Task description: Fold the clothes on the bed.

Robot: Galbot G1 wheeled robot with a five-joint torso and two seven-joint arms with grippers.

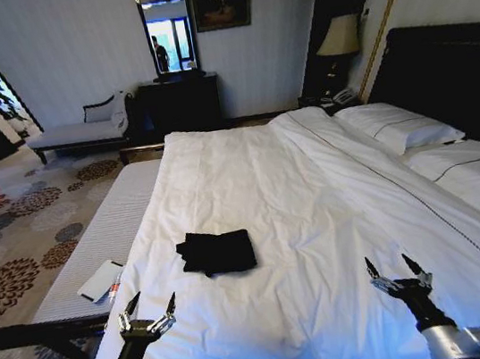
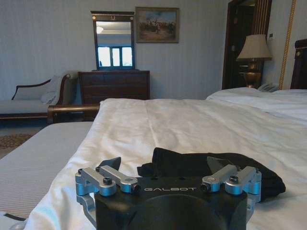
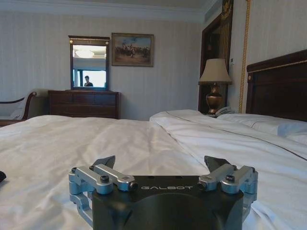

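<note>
Facing folded black clothes [image 1: 217, 252] on bed [image 1: 319, 222]: "GALBOT"-marked left claw [image 1: 147, 312], spread.

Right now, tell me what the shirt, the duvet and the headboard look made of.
The black T-shirt: soft matte fabric, likely knit cotton; it lies in a limp folded bundle with slack edges. The white duvet: smooth woven cloth, probably cotton, showing long creases and a faint sheen. The headboard: dark polished wood by its look, glossy with gold trim; veneer cannot be ruled out.
</note>
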